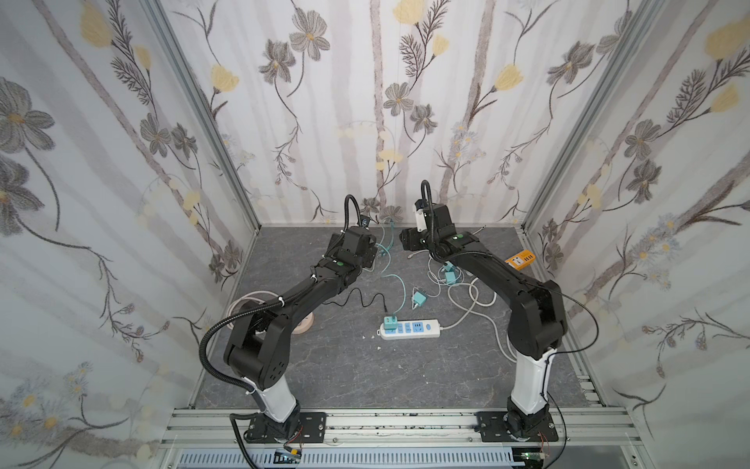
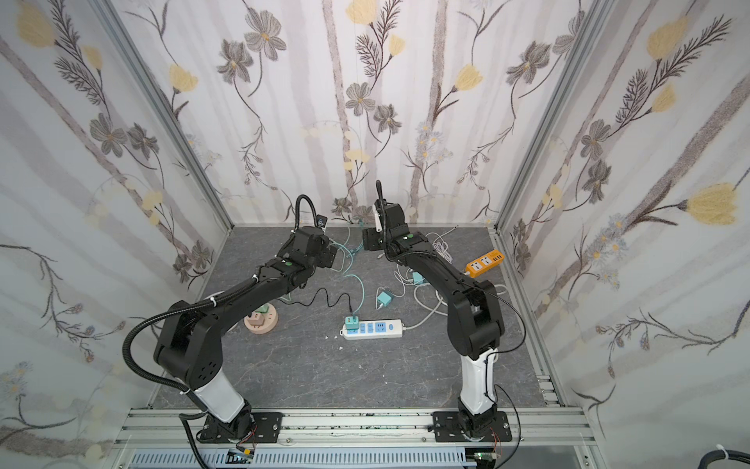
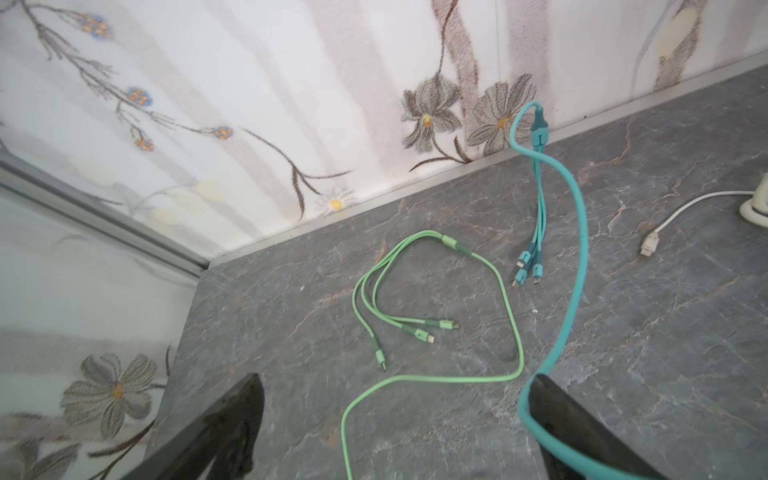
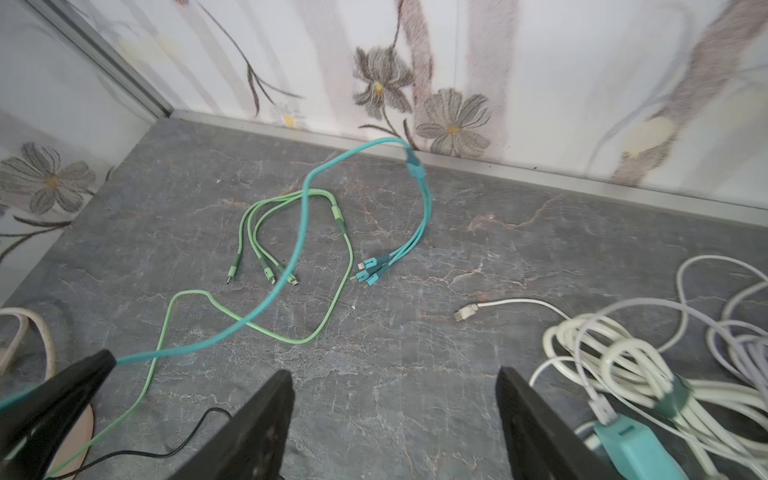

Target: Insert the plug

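Note:
A teal plug (image 1: 391,323) (image 2: 350,323) sits in the left-end socket of the white power strip (image 1: 422,329) (image 2: 385,329). Another teal plug (image 1: 419,301) (image 2: 383,299) lies loose just behind the strip. A teal cable (image 3: 579,249) (image 4: 303,232) rises from the floor and rests against one finger (image 3: 557,419) of my left gripper (image 3: 395,399) (image 1: 375,253), which is open and pinches nothing. My right gripper (image 4: 395,395) (image 1: 406,241) hangs open over bare floor, facing the left one near the back wall.
A green multi-head cable (image 3: 511,299) (image 4: 345,266) lies on the grey floor (image 1: 345,365). White cable coils (image 4: 623,353) and a further teal plug (image 4: 636,449) lie under the right arm. An orange power strip (image 1: 519,258) sits at the right and a round wooden socket (image 2: 261,318) at the left.

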### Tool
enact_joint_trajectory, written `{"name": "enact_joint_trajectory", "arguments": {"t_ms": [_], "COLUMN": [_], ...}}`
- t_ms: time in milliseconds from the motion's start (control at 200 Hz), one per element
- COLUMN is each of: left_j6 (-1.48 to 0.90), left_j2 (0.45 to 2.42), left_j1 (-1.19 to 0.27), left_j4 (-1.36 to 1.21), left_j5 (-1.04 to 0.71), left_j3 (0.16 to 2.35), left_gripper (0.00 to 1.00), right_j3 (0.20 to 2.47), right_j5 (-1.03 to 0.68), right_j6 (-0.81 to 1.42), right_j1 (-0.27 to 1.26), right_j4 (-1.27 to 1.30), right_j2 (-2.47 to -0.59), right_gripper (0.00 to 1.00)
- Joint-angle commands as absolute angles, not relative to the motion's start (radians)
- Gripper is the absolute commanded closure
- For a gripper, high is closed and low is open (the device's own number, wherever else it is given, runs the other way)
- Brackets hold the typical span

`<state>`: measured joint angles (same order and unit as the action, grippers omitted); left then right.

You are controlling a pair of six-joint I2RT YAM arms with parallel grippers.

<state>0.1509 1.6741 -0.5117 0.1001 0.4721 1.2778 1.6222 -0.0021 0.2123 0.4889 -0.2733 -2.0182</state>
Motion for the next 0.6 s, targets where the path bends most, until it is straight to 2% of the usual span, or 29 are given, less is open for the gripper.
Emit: {"name": "enact_joint_trajectory", "arguments": {"t_ms": [0,95,200,275,355,410,490,595], "left_j6": [0.081,0.005,-0.09,-0.048,0.104,0.16,0.17,0.084], "left_j2": [1.64,1.608,1.557,1.55,1.569,1.585,1.56,1.481], "left_j1": [-0.512,-0.506,-0.491,-0.485,-0.483,-0.483,-0.479,-0.443], "left_j4": [0.241,0.277,0.318,0.377,0.548,0.66,0.682,0.609], "left_j5": [0.585,0.648,0.618,0.477,0.105,-0.011,0.047,0.228], "left_j3": [1.257,1.232,1.212,1.22,1.259,1.283,1.247,1.18], "left_gripper": [0.0,0.0,0.0,0.0,0.0,0.0,0.0,0.0], "right_j3": [1.461,1.348,1.28,1.253,1.227,1.211,1.204,1.221], "right_j5": [-0.015,-0.065,-0.091,-0.075,-0.065,-0.073,-0.073,-0.077], "right_j6": [0.193,0.183,0.228,0.289,0.363,0.369,0.347,0.308], "right_j1": [0.478,0.459,0.447,0.452,0.461,0.472,0.477,0.477], "right_j4": [-0.259,-0.329,-0.432,-0.489,-0.508,-0.505,-0.509,-0.514], "right_j2": [-1.881,-1.795,-1.756,-1.738,-1.729,-1.731,-1.753,-1.791], "right_gripper": [0.21,0.21,0.2,0.2,0.22,0.24,0.28,0.32]}}
